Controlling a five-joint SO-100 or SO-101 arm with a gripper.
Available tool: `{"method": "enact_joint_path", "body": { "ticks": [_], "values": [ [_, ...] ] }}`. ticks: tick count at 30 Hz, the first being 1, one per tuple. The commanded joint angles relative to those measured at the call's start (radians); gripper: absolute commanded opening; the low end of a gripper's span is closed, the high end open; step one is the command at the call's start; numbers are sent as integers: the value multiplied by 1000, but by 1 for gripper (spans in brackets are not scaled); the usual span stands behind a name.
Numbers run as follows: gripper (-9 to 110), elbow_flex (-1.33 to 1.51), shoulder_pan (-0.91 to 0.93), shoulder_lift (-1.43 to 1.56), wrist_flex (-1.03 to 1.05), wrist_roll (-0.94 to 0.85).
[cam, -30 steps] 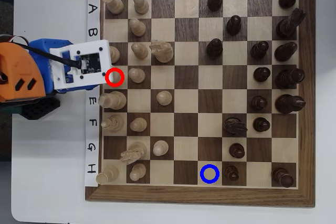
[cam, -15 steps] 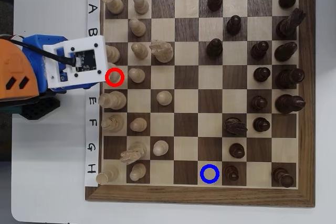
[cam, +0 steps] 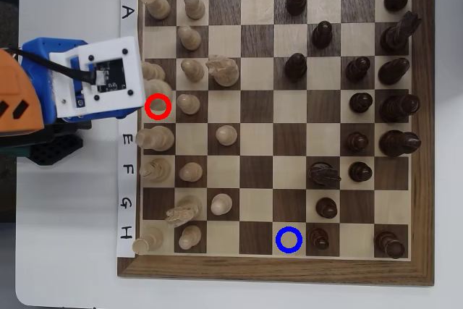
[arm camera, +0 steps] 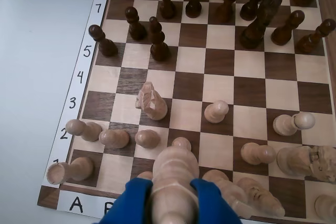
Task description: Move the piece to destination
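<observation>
Pale cream piece (arm camera: pixel 175 174) held in gripper above red-ringed edge square; blue-ringed destination (cam: pixel 289 240) light square, bare, well apart.

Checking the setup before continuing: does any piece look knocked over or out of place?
None has fallen. One pale knight near row G sits off-centre, seemingly straddling two squares' border in the overhead view. The gripper flanks the piece closely.

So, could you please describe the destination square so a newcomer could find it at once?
In the overhead view, on the chessboard, find the bottom row, labelled H. The destination is the light square in column 5, just left of a dark pawn. It alone carries a blue ring; the other marked square has a red ring.
</observation>
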Motion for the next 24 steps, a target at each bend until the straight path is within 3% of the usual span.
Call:
{"method": "enact_joint_path", "body": {
  "ticks": [1, 24],
  "values": [
    [0, -374, 63, -155, -25, 60],
    [0, -910, 325, -687, -195, -29]
  ]
}}
